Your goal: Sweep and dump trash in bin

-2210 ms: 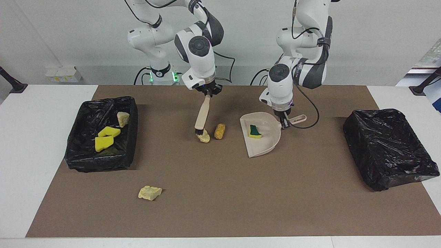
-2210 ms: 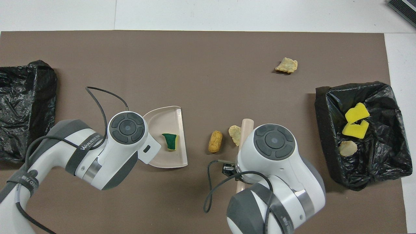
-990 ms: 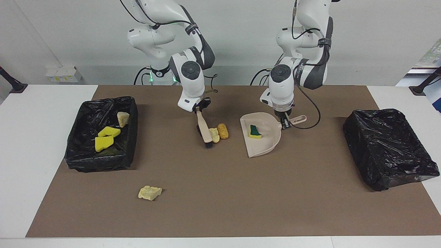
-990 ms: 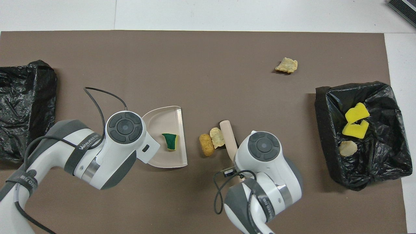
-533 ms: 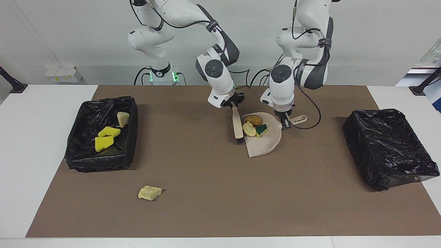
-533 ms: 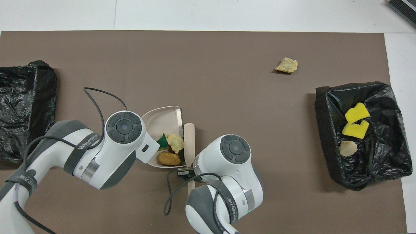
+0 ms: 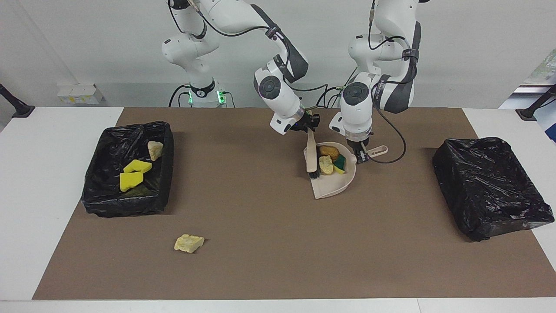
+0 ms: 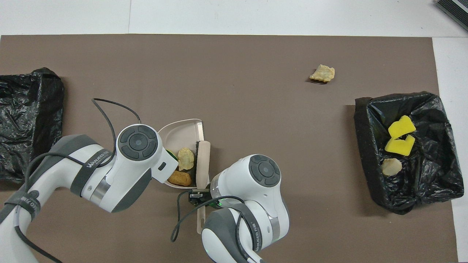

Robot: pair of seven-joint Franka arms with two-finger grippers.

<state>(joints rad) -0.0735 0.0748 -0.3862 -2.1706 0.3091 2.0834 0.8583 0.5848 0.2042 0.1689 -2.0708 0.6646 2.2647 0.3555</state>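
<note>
Three scraps sit in the dustpan (image 7: 332, 184) near the middle of the counter (image 7: 43, 182): a brown roll (image 7: 329, 152) at the end nearest the robots, a pale crumbly chunk (image 7: 325, 165) just beside it, and a yellow-and-green sponge (image 7: 340, 163) pressed against the pan's back wall. The brush (image 7: 311, 153) lies along the pan's open mouth, its black bristles touching the pale chunk. The right tool (image 7: 309, 125) is clamped on the top of the brush handle, over the edge of the pan. The left tool (image 7: 360, 155) grips the dustpan's handle (image 7: 376, 151), closed around it where it joins the pan.

Toward the right arm's end of the counter stands a bin lined with a black bag (image 7: 128, 167). In it lie two bright yellow sponge pieces (image 7: 134, 174), touching each other, and one pale chunk (image 7: 155, 150) against the wall nearest the dustpan.

One more pale chunk (image 7: 189, 243) lies loose on the brown mat (image 7: 278, 243), farther from the robots than that bin and well apart from the dustpan.

At the left arm's end sits a second black-bagged bin (image 7: 491, 187); I cannot see into it.
</note>
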